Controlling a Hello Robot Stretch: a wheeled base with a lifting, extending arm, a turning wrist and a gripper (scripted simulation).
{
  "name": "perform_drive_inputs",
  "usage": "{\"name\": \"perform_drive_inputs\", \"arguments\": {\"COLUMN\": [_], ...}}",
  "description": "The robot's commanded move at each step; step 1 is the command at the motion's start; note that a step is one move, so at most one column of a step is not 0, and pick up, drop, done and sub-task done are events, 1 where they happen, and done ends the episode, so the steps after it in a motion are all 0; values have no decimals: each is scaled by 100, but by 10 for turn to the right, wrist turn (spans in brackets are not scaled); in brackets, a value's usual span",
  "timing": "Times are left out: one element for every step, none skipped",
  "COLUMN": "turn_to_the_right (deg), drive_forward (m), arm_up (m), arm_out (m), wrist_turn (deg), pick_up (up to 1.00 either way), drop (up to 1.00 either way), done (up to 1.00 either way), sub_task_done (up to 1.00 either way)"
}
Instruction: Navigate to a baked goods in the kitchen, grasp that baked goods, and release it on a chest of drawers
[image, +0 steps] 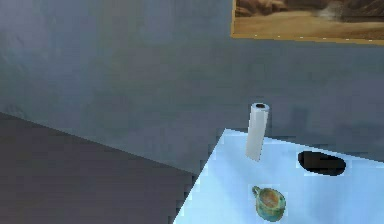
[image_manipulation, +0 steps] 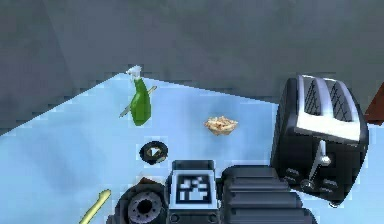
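Arm side view: green bottle (image_manipulation: 141, 103), baked good (image_manipulation: 222, 125) on table (image_manipulation: 60, 150).

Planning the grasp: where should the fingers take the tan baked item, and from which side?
Likely the middle of the baked item, from above: it lies low and flat on the blue counter, wider than deep, leaving little for a side approach. The toaster stands right of it in the arm side view, so favour its left.

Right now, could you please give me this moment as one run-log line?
baked good: on pale blue table, between green spray bottle and toaster | gripper: near bottom edge, load cannot tell
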Motion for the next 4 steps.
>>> {"name": "perform_drive_inputs", "arguments": {"turn_to_the_right": [0,0,0,0], "drive_forward": [0,0,0,0], "arm_up": [0,0,0,0], "arm_out": [18,0,0,0], "wrist_turn": [0,450,450,450], "pick_up": [0,0,0,0], "drop": [0,0,0,0], "done": [0,0,0,0], "sub_task_done": [0,0,0,0]}}
